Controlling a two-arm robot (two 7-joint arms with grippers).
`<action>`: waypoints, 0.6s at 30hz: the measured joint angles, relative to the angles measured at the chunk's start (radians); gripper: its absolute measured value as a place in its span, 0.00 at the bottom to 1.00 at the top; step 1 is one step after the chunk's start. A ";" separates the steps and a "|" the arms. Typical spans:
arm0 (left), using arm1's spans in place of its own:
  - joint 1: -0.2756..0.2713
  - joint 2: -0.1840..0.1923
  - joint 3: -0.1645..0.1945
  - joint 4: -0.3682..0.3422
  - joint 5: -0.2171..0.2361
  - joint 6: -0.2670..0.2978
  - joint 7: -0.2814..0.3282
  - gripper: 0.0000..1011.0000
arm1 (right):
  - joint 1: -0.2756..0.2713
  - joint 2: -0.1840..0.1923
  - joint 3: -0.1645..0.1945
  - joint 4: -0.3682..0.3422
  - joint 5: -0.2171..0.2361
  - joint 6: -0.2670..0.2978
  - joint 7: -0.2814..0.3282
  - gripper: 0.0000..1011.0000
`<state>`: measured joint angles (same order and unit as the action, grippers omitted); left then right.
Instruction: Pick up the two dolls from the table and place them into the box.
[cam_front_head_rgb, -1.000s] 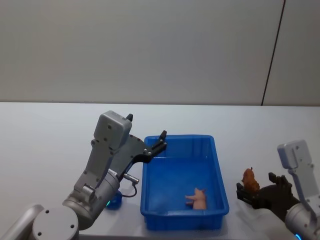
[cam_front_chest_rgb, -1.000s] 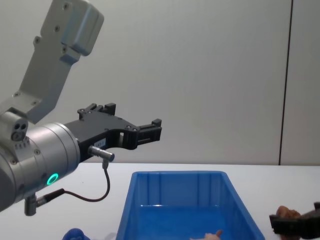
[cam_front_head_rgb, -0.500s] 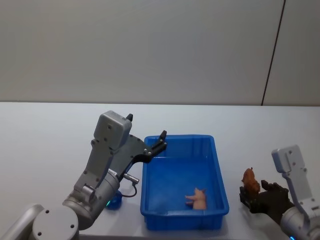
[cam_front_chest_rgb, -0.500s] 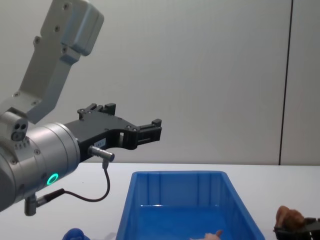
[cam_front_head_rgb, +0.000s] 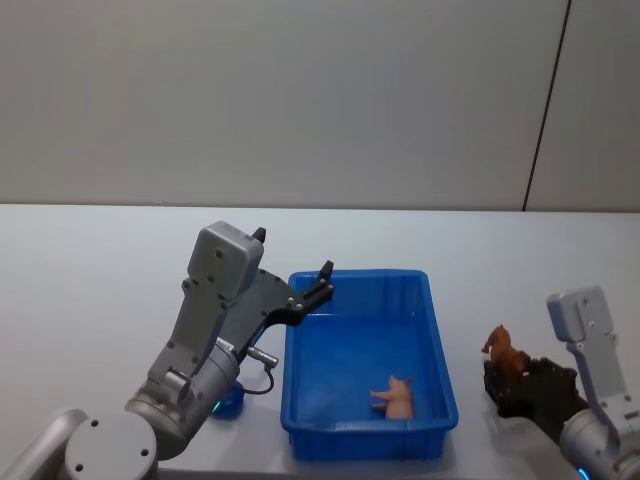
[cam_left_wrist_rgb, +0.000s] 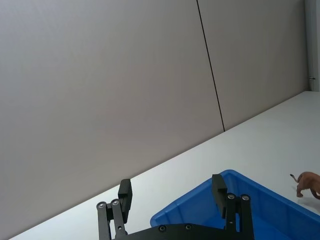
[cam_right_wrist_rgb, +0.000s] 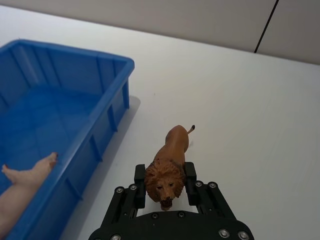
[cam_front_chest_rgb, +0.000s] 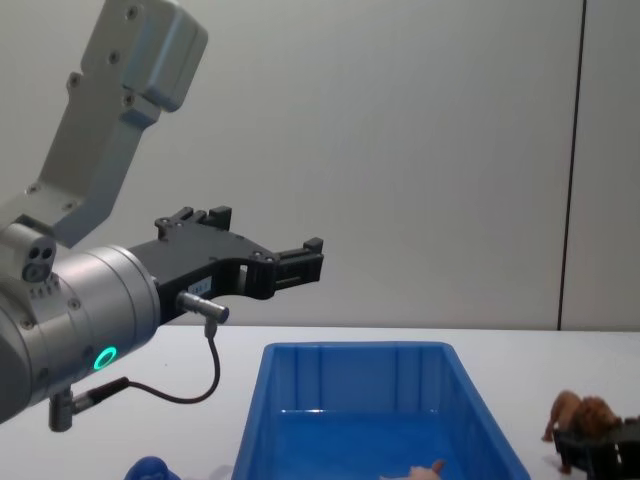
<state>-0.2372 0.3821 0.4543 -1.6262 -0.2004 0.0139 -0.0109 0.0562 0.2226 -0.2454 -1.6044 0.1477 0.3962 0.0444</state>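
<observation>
Small rounded bright-blue toy (cam_front_head_rgb: 230, 400): sits on the pale grey surface (cam_front_head_rgb: 90, 300) just left of the bin, close to the robot. The left arm covers part of it, so which way it faces cannot be told. In the chest view only its top edge shows, at the bottom of the frame.

Left arm: raised, elbow bent, silver forearm angled up and back. The black left gripper (cam_left_wrist_rgb: 171, 192) is held level, above the surface, reaching over the far-left corner of the bin. Fingers spread wide, nothing between them.

Bright blue rectangular plastic bin (cam_front_head_rgb: 365, 275): on the surface between the two arms, long axis running away from the robot. Ribbed inner walls, thick rim. A small pink figure (cam_front_head_rgb: 393, 397) lies on its floor near the front-right corner.

Brown shaggy lion figure with a maned head (cam_right_wrist_rgb: 175, 145): outside the bin, just right of its right wall and apart from it. Body upright, back uppermost. Long axis runs along the gripper's line of reach, maned head turned in toward the gripper's palm, rump and thin tail pointing away, roughly parallel to the bin's long wall. Whether its feet touch the surface cannot be told.

Right arm: low, coming in from the near-right edge of the surface. Black right gripper (cam_right_wrist_rgb: 165, 171) is clamped on the lion, one finger on each side of the mane.
</observation>
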 joint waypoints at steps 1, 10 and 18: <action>0.000 0.000 0.000 0.000 0.000 0.000 0.000 0.99 | -0.001 0.000 0.000 -0.002 0.000 -0.005 -0.001 0.43; 0.000 0.000 0.000 0.000 0.000 0.000 0.000 0.99 | -0.009 0.000 0.006 -0.055 0.013 -0.070 -0.003 0.43; 0.000 0.000 0.000 0.000 0.000 0.000 0.000 0.99 | -0.011 0.000 0.005 -0.136 0.036 -0.084 0.044 0.43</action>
<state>-0.2372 0.3821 0.4542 -1.6262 -0.2004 0.0138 -0.0110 0.0456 0.2223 -0.2402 -1.7401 0.1838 0.3125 0.0882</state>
